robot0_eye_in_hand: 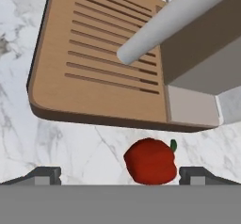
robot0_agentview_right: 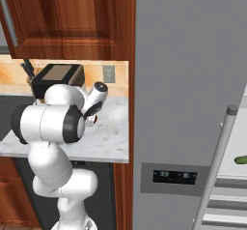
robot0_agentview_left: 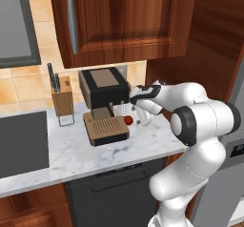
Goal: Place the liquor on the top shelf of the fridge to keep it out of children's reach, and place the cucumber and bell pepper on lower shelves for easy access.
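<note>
— Look at that, the gripper (robot0_eye_in_hand: 120,176) is down low over the marble tabletop (robot0_agentview_left: 71,149), jaws spread as wide as they go, nothing in them.

— And the bell pepper (robot0_eye_in_hand: 150,161) sits right between the two finger tips, on the stone, just beside the right edge of the coffee machine's wooden drip tray (robot0_eye_in_hand: 94,63). I'd say the wide stance is there to straddle it before closing.

— Tight spot, mind. The machine's spout (robot0_eye_in_hand: 174,23) hangs over the tray just beyond; my guess is that's why the arm comes in from the open side.

— Where's it headed, then?

— The fridge (robot0_agentview_right: 193,79), off to the right. The door stands ajar, and there's the cucumber (robot0_agentview_right: 241,159) already lying on a white shelf inside, low enough for easy reach.

— And the liquor?

— Can't spot it from here.
</note>
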Robot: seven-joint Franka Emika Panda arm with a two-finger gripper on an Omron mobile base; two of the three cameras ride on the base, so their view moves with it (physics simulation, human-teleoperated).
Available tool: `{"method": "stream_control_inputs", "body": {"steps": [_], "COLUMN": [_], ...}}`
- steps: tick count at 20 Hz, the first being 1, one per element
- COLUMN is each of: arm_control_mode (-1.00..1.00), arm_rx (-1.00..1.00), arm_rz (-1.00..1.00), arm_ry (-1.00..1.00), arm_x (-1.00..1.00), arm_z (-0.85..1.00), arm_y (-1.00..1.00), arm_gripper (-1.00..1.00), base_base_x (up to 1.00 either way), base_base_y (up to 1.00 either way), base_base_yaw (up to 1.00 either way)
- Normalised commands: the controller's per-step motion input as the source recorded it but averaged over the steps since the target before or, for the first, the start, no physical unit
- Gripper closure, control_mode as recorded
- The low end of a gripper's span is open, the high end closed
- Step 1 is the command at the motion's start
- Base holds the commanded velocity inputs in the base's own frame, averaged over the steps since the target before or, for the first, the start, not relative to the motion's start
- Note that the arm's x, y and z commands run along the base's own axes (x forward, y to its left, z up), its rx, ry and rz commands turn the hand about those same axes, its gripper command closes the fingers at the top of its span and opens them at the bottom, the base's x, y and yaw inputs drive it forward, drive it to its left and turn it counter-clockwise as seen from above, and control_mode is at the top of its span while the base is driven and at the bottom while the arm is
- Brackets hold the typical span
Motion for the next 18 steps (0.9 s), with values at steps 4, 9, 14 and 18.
{"method": "stream_control_inputs", "body": {"steps": [4, 9, 14, 18], "arm_control_mode": [-1.0, -1.0, -1.0, -1.0], "arm_rx": [0.0, 0.0, 0.0, 0.0], "arm_rz": [0.0, 0.01, 0.02, 0.05], "arm_ry": [0.0, 0.0, 0.01, 0.03], "arm_x": [0.22, 0.2, 0.18, 0.24], "arm_z": [-0.18, -0.22, -0.28, -0.35], "arm_y": [0.0, 0.0, 0.0, 0.0], "arm_gripper": [-1.0, -1.0, -1.0, -1.0], "base_base_x": [0.0, 0.0, 0.0, 0.0], "base_base_y": [0.0, 0.0, 0.0, 0.0], "base_base_yaw": [0.0, 0.0, 0.0, 0.0]}}
